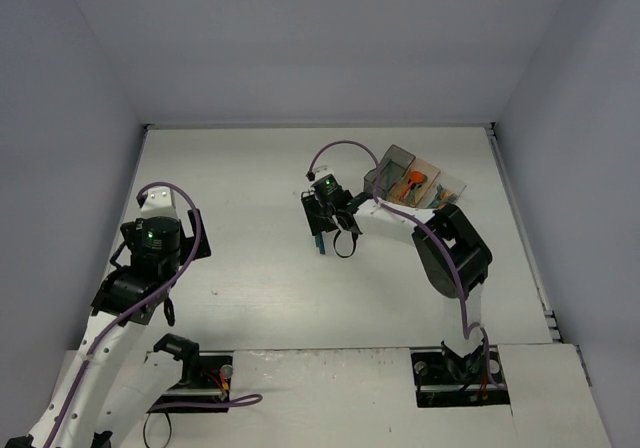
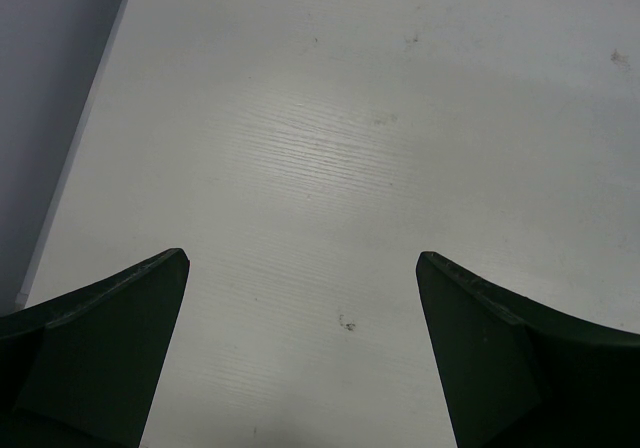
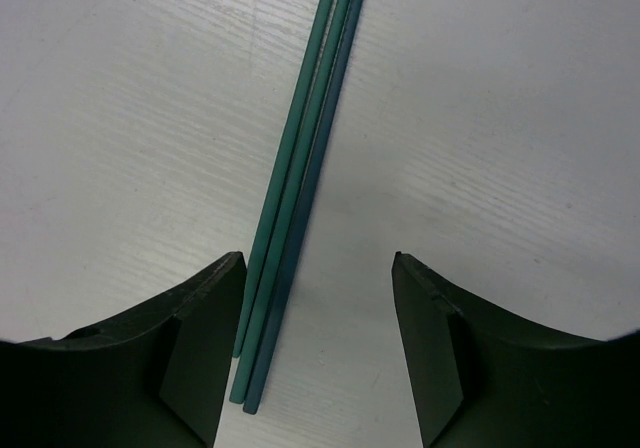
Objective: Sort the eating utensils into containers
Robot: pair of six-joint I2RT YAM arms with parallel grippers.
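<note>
— So, where is the right gripper (image 3: 316, 258)?
— Low over the middle of the table (image 1: 250, 168), fingers spread and holding nothing. The teal sticks (image 3: 300, 168) lie flat between them, pressed side by side. I count three, one a shade darker. The darker one ends inside the wrist view with no head, so they look like chopsticks, not fork, spoon or knife.
— Centred?
— No. The bundle lies close to the finger at the left of that view, with a wide gap on the other side. I'd shift across before closing, so both pads meet it together.
— All three at once?
— Risky, I think, since thin rods roll over each other. Squeeze square across them, low to the table, and lift slowly.
— And the containers?
— The dark grey bin (image 1: 395, 158), orange-tan bin (image 1: 425, 168) and clear bin (image 1: 450, 190) form a row at the far right, just beyond that arm. Orange utensils (image 1: 412, 180) show inside.
— The left gripper (image 2: 301, 255)?
— Spread wide and empty, over bare table on the left.
</note>
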